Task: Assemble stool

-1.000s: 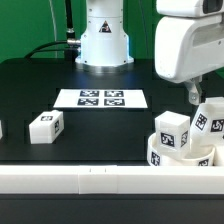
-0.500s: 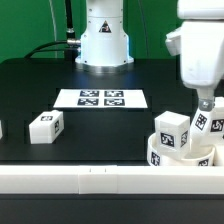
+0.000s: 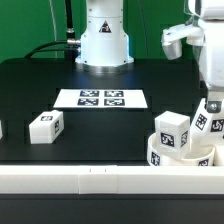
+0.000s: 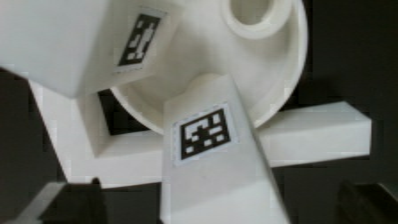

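Where the stool is: its parts sit on the black table (image 3: pixel 40 80), and I cannot see any of them joined. The seat (image 3: pixel 160 157) is at the exterior view's right, just behind the rail (image 3: pixel 80 180). Two legs stand on it or in it, and a loose leg (image 3: pixel 45 126) lies well apart at the exterior view's left.
Seat risk: if the claw presses down off-centre, the seat can tip or slide, because it does not seem to lie flat.
Leg risk: the target leg (image 3: pixel 206 124) stands close beside the second leg (image 3: pixel 172 131), so a finger can catch the second leg and knock it over. The target leg also looks tilted, so a squeeze may twist it out.
Claw: the gripper (image 3: pixel 211 104) hangs just above the target leg with jaws spread wide, holding nothing. In the wrist view this leg (image 4: pixel 214 150) lies between the jaws.
Hidden, seat: the rail covers its lower part, so I cannot tell what it rests on.
Hidden, legs: I cannot tell whether the two legs sit in holes or only lean.
Hidden, edge piece: a white piece (image 3: pixel 1 130) is cut off at the exterior view's left, and its kind is unclear.
Hidden, claw: the arm covers most of the fingers in the exterior view, so contact with the leg is uncertain.
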